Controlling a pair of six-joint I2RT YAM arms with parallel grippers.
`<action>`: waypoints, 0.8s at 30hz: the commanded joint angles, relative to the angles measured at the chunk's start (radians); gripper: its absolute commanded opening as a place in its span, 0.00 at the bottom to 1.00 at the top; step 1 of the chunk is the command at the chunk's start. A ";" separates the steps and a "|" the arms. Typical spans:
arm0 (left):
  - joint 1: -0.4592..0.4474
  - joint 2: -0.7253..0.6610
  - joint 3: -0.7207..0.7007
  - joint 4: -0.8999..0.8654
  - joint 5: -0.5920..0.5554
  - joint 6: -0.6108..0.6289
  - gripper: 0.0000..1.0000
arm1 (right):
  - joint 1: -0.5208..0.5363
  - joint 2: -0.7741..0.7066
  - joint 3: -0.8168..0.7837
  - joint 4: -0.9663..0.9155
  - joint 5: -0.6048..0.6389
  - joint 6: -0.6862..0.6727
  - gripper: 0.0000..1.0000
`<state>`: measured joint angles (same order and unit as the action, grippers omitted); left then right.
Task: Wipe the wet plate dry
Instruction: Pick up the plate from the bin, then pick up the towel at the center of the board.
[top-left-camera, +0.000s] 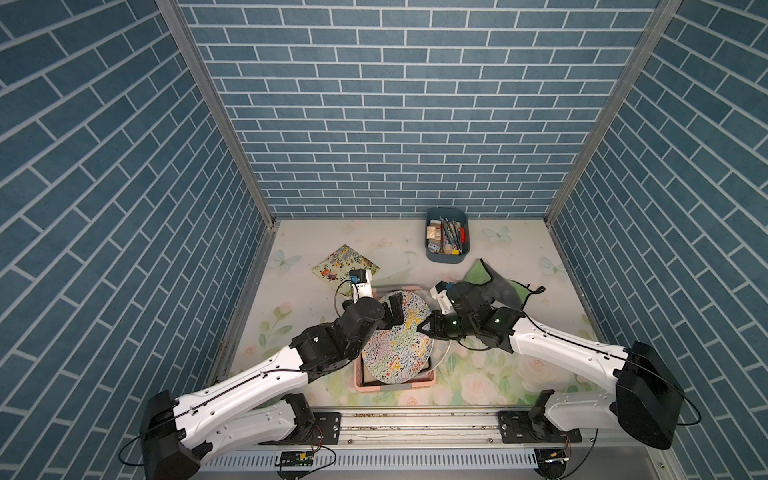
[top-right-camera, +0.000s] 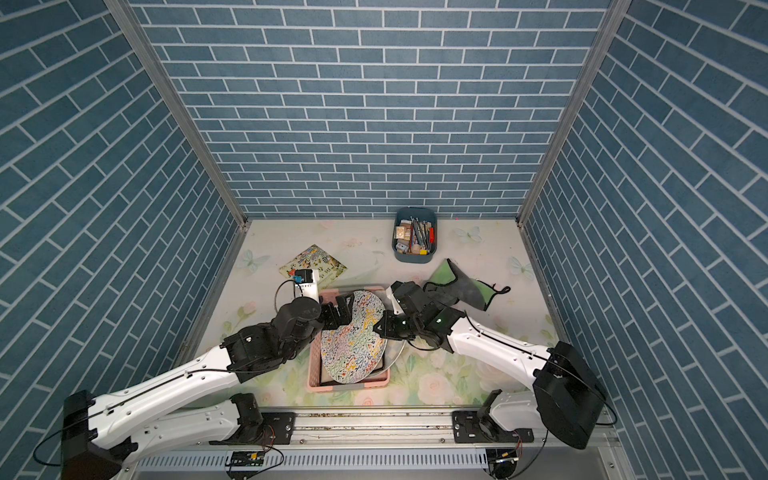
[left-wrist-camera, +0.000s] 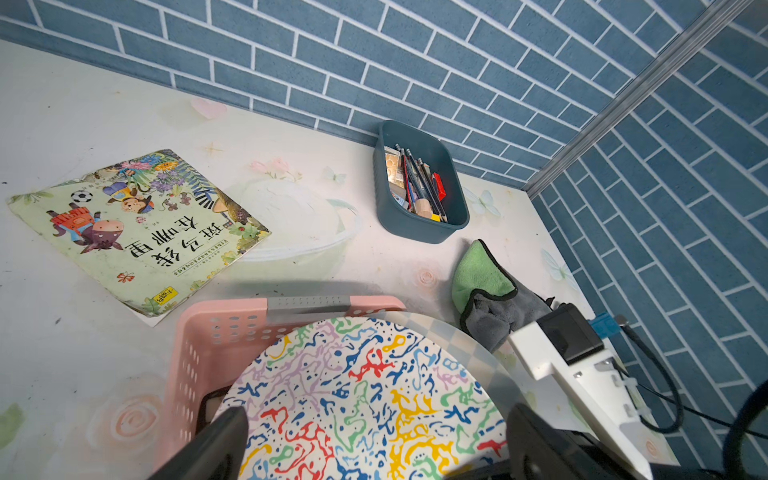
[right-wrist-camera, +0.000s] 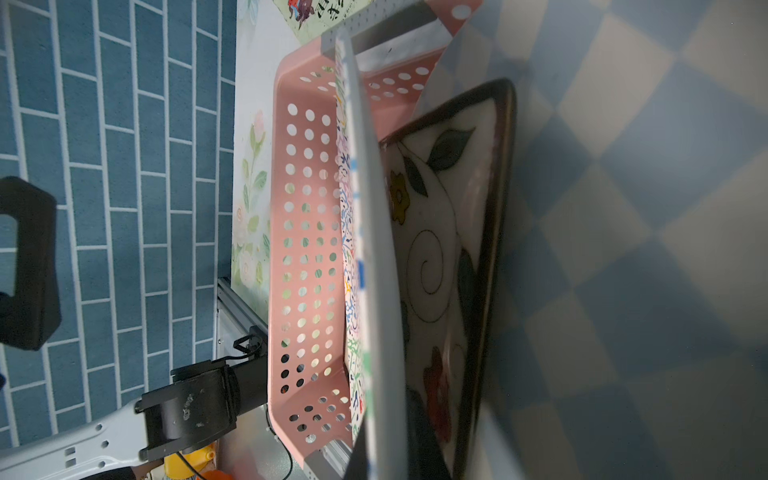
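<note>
The plate (top-left-camera: 399, 349) (top-right-camera: 353, 349), white with coloured squiggles, stands tilted in a pink basket (top-left-camera: 395, 387) (top-right-camera: 349, 387). My right gripper (top-left-camera: 424, 328) (top-right-camera: 379, 328) is shut on the plate's right rim; in the right wrist view the plate (right-wrist-camera: 374, 249) shows edge-on with that gripper (right-wrist-camera: 390, 453) clamped on it. My left gripper (top-left-camera: 394, 311) (top-right-camera: 343, 312) hovers open over the far-left part of the plate (left-wrist-camera: 365, 386), its jaws (left-wrist-camera: 376, 411) wide apart and empty. A green and grey cloth (top-left-camera: 498, 286) (top-right-camera: 457, 286) (left-wrist-camera: 486, 286) lies crumpled on the table behind the right arm.
Behind the squiggle plate, the basket (left-wrist-camera: 199, 332) (right-wrist-camera: 299, 208) also holds a checkered plate (left-wrist-camera: 457, 336) (right-wrist-camera: 623, 208) and a square flowered dish (right-wrist-camera: 449, 208). A picture book (top-left-camera: 345, 264) (left-wrist-camera: 137, 232) lies at back left. A blue bin (top-left-camera: 448, 237) (left-wrist-camera: 419, 187) of pencils stands by the back wall.
</note>
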<state>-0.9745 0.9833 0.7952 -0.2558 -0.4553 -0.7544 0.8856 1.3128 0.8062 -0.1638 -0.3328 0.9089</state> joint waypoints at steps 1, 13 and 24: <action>0.003 -0.001 0.044 0.007 0.006 0.014 1.00 | 0.003 -0.071 0.056 0.078 0.050 -0.070 0.00; -0.027 0.269 0.389 0.124 0.143 0.154 0.99 | -0.501 -0.326 0.167 -0.018 0.420 -0.184 0.00; -0.085 1.232 1.227 -0.072 0.077 0.371 1.00 | -1.055 -0.407 0.057 -0.031 0.594 -0.135 0.00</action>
<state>-1.0714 2.0579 1.8790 -0.2111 -0.3565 -0.4591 -0.1333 0.9539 0.8757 -0.2203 0.2222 0.7547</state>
